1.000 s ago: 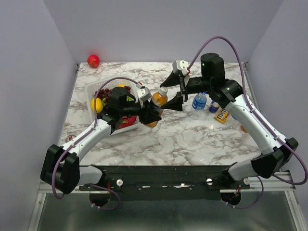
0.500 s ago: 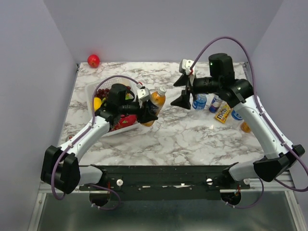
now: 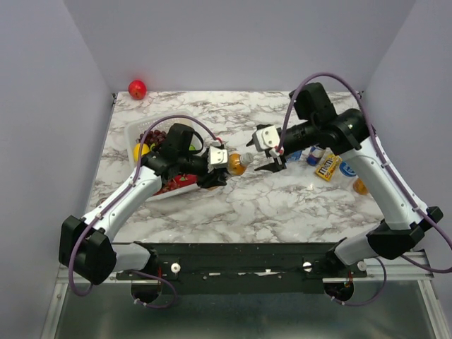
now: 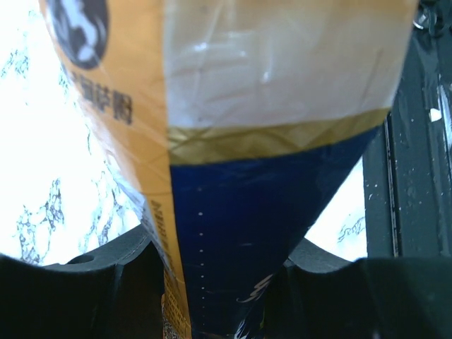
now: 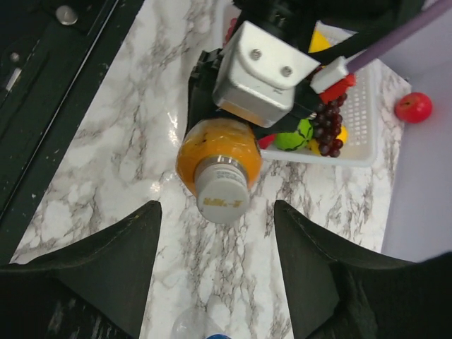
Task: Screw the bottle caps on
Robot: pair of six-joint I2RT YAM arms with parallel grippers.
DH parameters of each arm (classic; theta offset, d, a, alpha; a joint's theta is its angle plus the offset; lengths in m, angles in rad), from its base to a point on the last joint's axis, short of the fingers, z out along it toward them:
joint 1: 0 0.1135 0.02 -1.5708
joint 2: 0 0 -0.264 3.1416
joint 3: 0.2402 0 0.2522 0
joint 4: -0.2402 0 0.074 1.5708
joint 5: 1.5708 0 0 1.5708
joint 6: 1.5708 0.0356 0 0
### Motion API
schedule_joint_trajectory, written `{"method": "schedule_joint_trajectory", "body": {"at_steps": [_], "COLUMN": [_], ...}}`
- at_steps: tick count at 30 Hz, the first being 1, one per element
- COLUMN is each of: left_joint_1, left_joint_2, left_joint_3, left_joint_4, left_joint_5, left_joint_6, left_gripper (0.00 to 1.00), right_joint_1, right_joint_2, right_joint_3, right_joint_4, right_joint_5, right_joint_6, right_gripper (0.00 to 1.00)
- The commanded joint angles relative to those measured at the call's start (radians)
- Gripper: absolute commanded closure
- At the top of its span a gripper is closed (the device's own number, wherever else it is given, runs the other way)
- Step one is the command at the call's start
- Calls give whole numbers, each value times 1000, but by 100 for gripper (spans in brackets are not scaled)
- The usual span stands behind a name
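My left gripper [image 3: 220, 169] is shut on an orange drink bottle [image 3: 235, 164] with a dark blue label and holds it tilted, neck toward the right. In the left wrist view the bottle [image 4: 268, 141] fills the frame between my left gripper's [image 4: 219, 282] fingers. A white cap [image 5: 221, 191] sits on its neck. My right gripper [image 3: 270, 161] is open, just right of the cap and facing it. In the right wrist view the cap lies just beyond my right gripper [image 5: 215, 208], not touched. A clear bottle with a blue cap [image 5: 201, 328] stands below.
A white basket [image 3: 132, 133] of fruit lies behind my left arm. A red ball [image 3: 137, 89] is at the back left. A clear bottle [image 3: 294, 153], a drink can [image 3: 315, 154], a yellow candy packet [image 3: 325, 168] and an orange item [image 3: 359, 186] sit under my right arm.
My left gripper has lowered the bottle and tipped its neck toward the right. My right gripper has moved sideways and now faces the cap, open.
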State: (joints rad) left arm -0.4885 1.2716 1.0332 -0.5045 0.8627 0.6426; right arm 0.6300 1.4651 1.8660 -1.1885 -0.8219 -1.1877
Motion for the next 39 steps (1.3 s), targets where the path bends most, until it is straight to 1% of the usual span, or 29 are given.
{"method": "schedule_joint_trajectory", "body": {"at_steps": [1, 5, 12, 17, 19, 21, 22, 23, 24, 25, 26, 28, 29, 30, 31, 32, 33, 34, 35, 37, 38, 39], "left_joint_1": [-15, -22, -28, -36, -36, -39, -41, -41, -42, -45, -47, -59, -67, -74, -94, -110, -122, -155, -169, -196, -209, -211], "left_joint_2": [2, 3, 14, 18, 18, 18, 15, 15, 14, 8, 3, -24, -41, -64, -108, -130, -147, -173, -181, -196, -195, -198], "left_joint_3": [28, 33, 42, 44, 45, 45, 47, 45, 45, 42, 39, 10, -8, -33, -83, -106, -128, -145, -172, -189, -196, -194], "left_joint_4": [-69, -94, -86, -77, -72, -66, -65, -63, -55, -45, -33, 36, 76, 178, 228, 275, 355, 382, 402, 437, 439, 434], "left_joint_5": [-33, -39, -44, -44, -48, -54, -60, -67, -76, -88, -126, -183, -232, -322, -383, -443, -546, -594, -634, -727, -743, -755], "left_joint_6": [92, 118, 120, 108, 103, 95, 91, 89, 82, 74, 62, 20, 0, -17, -40, -47, -50, -28, -11, 15, 35, 38], "left_gripper": [100, 100, 100, 100, 100, 100, 100, 100, 100, 100, 100, 100, 100, 100, 100, 100, 100, 100, 100, 100, 100, 100], "right_joint_1": [42, 56, 68, 80, 86, 92, 94, 94, 96, 94, 96, 94, 94, 91, 86, 79, 53, 36, 18, -54, -76, -93], "right_joint_2": [-14, -17, -6, -11, -9, -8, -3, 0, 1, 11, 15, 30, 59, 81, 104, 125, 173, 194, 221, 245, 250, 250], "right_joint_3": [-54, -68, -62, -83, -85, -82, -79, -79, -77, -76, -74, -74, -52, -33, -7, 42, 68, 88, 100, 61, 30, -11], "right_joint_4": [-100, -80, -83, -51, -37, -28, -14, -7, 3, 47, 71, 168, 182, 190, 193, 191, 185, 170, 162, 199, 216, 231], "right_joint_5": [56, 60, 53, 58, 53, 56, 58, 56, 64, 72, 81, 148, 176, 229, 250, 257, 245, 228, 199, 69, 16, -35], "right_joint_6": [-173, -162, -142, -130, -116, -92, -78, -46, -20, 23, 119, 247, 364, 426, 491, 633, 705, 777, 925, 1081, 1235, 1270], "right_gripper": [28, 32, 43, 47, 50, 54, 59, 61, 67, 69, 71, 76, 78, 80, 82, 83, 83, 83, 83, 83, 83, 82]}}
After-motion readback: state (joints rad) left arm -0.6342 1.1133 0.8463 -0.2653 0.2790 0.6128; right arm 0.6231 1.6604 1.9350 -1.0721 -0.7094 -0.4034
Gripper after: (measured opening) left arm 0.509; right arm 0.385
